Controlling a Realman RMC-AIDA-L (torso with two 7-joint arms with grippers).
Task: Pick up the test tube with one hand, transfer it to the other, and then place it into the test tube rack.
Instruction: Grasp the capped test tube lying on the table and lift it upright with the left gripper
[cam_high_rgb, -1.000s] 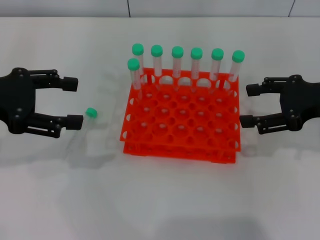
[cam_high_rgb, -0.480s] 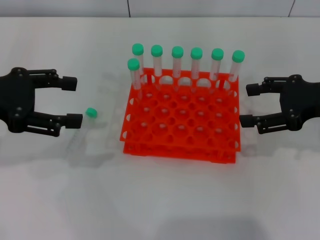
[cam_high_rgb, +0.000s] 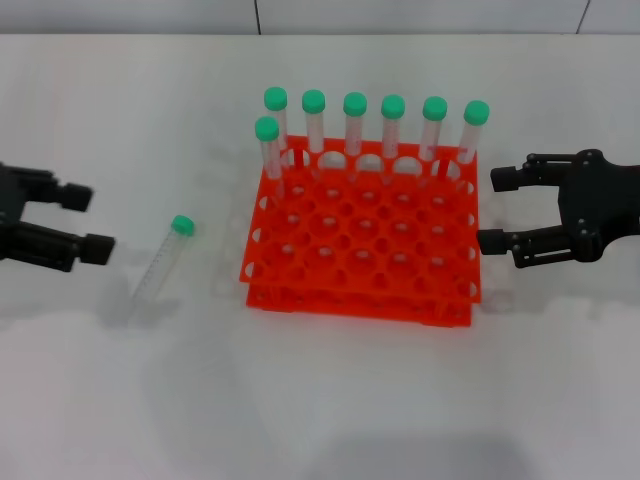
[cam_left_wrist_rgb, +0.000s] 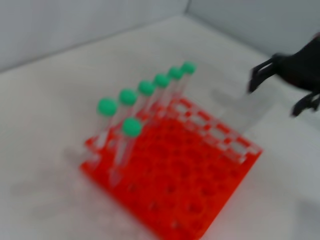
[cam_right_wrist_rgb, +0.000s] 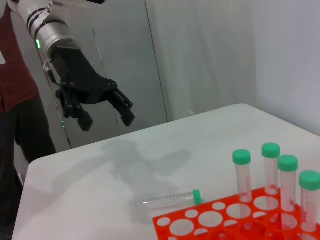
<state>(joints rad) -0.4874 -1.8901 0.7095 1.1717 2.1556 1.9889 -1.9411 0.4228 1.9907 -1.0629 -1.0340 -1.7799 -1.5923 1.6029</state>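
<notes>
That slim clear plastic green-capped test tube (cam_high_rgb: 162, 262) looks light, slick, roll-prone; grab mid-barrel. Left gripper (cam_high_rgb: 88, 220) and right gripper (cam_high_rgb: 494, 209) gape wide, empty.

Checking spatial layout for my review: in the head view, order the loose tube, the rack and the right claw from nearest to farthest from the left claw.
1. Loose tube, lying on the table just right of the left claw.
2. Rack, mid-table.
3. Right claw, beyond the rack's far side.
</notes>
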